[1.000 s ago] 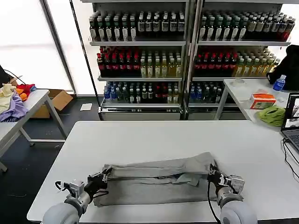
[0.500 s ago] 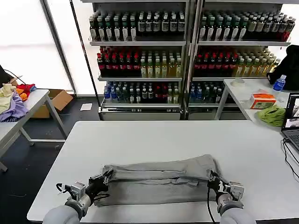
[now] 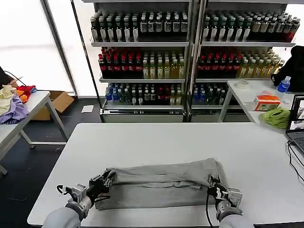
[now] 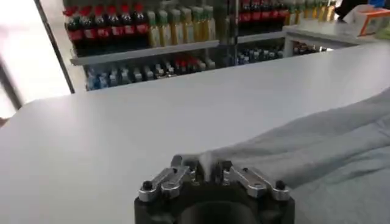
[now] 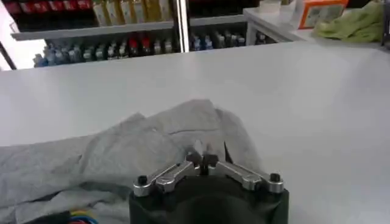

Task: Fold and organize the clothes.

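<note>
The clothes are one light grey T-shirt (image 3: pixel 161 183), lying as a long folded band across the near part of the white table (image 3: pixel 161 142). My left gripper (image 3: pixel 105 180) is shut on the shirt's left end, a fold of grey cloth pinched between its fingers (image 4: pixel 207 168). At the shirt's right end my right gripper (image 3: pixel 212 187) is shut on the cloth too (image 5: pixel 204 159). A bit of my own coloured wiring shows at the lower left in the right wrist view.
A drinks shelf (image 3: pixel 190 57) stands behind the table. To the right, a second table holds a green cloth (image 3: pixel 278 116), an orange box (image 3: pixel 267 101) and a laptop (image 3: pixel 297 123). A side table with coloured garments (image 3: pixel 14 102) is at far left.
Both grippers have drawn back toward the table's near edge, pulling the shirt's upper fold down over the lower layer, so the band looks narrower and flatter.
</note>
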`<state>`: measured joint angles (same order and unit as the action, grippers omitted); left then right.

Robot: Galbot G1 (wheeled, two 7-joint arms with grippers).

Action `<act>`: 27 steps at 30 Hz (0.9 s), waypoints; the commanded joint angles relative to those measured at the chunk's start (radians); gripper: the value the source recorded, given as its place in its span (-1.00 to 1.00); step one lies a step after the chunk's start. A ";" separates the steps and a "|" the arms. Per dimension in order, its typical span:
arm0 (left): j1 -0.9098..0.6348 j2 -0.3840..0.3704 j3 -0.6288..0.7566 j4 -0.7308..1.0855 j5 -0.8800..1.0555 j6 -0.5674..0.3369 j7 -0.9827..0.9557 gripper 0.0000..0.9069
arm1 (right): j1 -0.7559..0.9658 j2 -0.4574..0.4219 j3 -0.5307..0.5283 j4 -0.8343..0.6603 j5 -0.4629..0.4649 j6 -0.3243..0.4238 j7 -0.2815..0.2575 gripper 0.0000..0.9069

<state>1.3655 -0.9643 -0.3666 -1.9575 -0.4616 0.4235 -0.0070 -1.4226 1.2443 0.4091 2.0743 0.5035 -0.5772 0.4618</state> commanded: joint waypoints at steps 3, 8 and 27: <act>0.009 0.001 -0.037 -0.062 -0.017 0.004 -0.013 1.00 | 0.011 -0.003 -0.001 -0.037 -0.072 -0.001 -0.002 1.00; 0.034 -0.016 -0.075 -0.115 -0.035 0.037 -0.050 1.00 | 0.011 -0.024 0.050 -0.011 -0.030 -0.001 0.009 1.00; 0.118 -0.235 -0.115 -0.105 -0.002 0.067 -0.104 1.00 | 0.041 -0.061 0.165 0.167 0.087 -0.001 0.004 1.00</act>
<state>1.4531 -1.1021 -0.4696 -2.0538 -0.4726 0.4812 -0.0973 -1.3890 1.1902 0.5425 2.1987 0.5655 -0.5787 0.4645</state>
